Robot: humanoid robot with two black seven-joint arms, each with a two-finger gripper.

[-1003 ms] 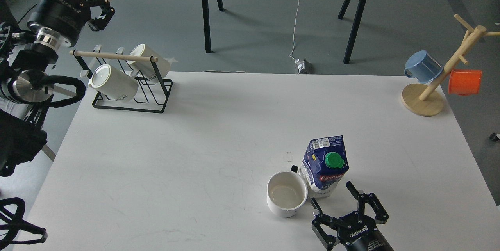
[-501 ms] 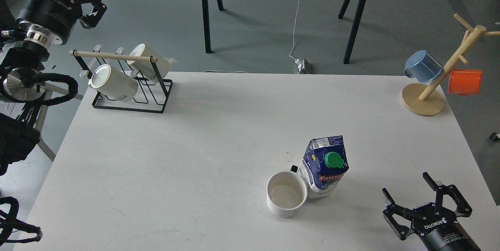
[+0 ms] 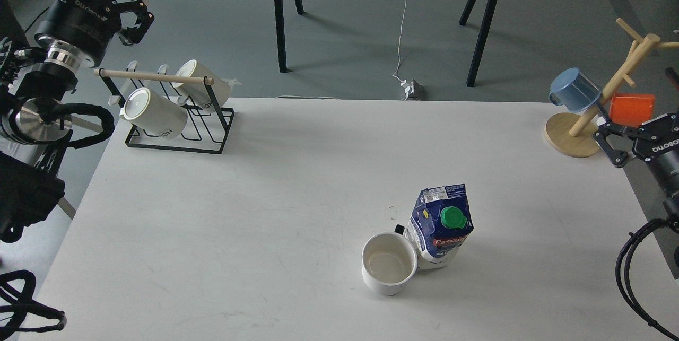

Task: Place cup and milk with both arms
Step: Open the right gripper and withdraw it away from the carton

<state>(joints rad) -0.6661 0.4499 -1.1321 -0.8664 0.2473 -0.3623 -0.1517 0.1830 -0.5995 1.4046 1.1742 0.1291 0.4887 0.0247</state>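
The cup (image 3: 390, 265), a white mug with a small black handle and cream inside, stands upright on the white table (image 3: 265, 198) at the front, right of centre. The milk (image 3: 442, 224), a blue and white carton with a green cap, stands upright, touching the cup's right rear side. My right gripper (image 3: 635, 98) is open and empty at the table's right edge, far from both and close to the mug tree. My left gripper (image 3: 137, 9) is open and empty, raised off the table's far left corner, above the mug rack.
A black wire rack (image 3: 175, 139) with a wooden bar holds two lettered white mugs (image 3: 154, 113) at the back left. A wooden mug tree (image 3: 570, 137) with a blue cup (image 3: 573, 90) and an orange cup (image 3: 628, 108) stands at the back right.
My right gripper has drawn back from just in front of the milk, moving right and then up to the mug tree. My left gripper has shifted only slightly. Cup and milk have not moved.
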